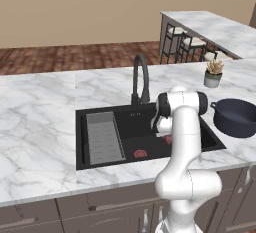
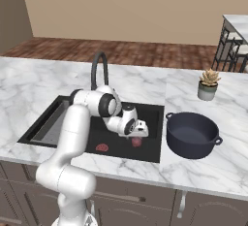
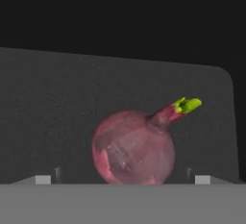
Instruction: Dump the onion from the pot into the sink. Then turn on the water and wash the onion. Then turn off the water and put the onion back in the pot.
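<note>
The reddish-purple onion [image 3: 133, 150] with a green sprout lies on the black floor of the sink [image 2: 151, 116], right of the red drain. My gripper [image 2: 139, 134] hangs just above the onion [image 2: 137, 142], reaching down into the basin. In the hand view my gripper [image 3: 123, 180] stands open, and its fingertips [image 3: 43, 180] flank the bulb without touching it. The arm hides most of the onion [image 1: 168, 139] in the left base view. The dark pot [image 2: 192, 135] sits on the counter right of the sink and looks empty. No water runs from the black faucet [image 2: 99, 70].
A grey ribbed tray insert [image 1: 104, 138] fills the sink's left part, and the red drain disc [image 1: 140, 153] lies mid-floor. A small planter [image 2: 208, 85] stands behind the pot [image 1: 236, 118]. Marble counter surrounds the basin; bar stools stand far back right.
</note>
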